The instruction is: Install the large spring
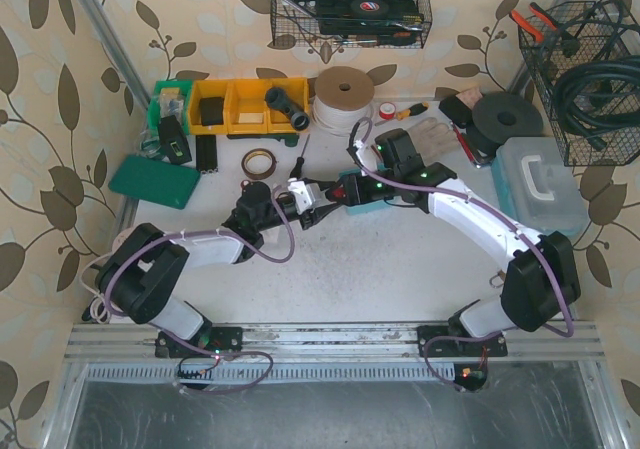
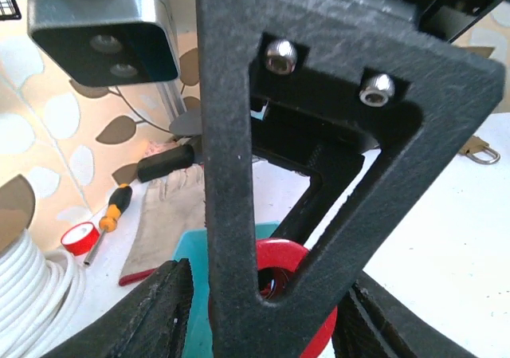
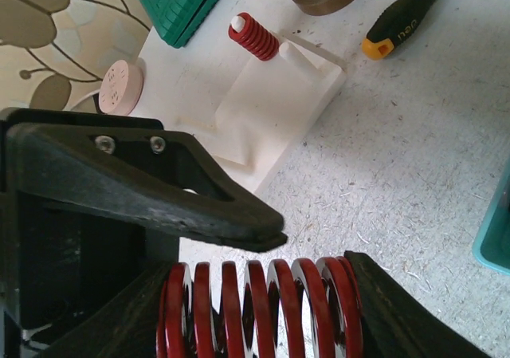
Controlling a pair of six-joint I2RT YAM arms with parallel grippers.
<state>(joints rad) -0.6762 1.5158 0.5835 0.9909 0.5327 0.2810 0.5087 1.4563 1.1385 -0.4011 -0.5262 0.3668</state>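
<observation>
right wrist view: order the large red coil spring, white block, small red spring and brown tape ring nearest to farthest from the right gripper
1. large red coil spring: in the right gripper
2. white block: just ahead, mid-frame
3. small red spring: on the block's far peg
4. brown tape ring: beyond the block, top edge

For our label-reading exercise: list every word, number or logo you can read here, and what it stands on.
Nothing reads clearly.
Screwdriver handle: pale marking, too blurred to read.
Black box in wire basket: white and red labels, too small to read.
</observation>
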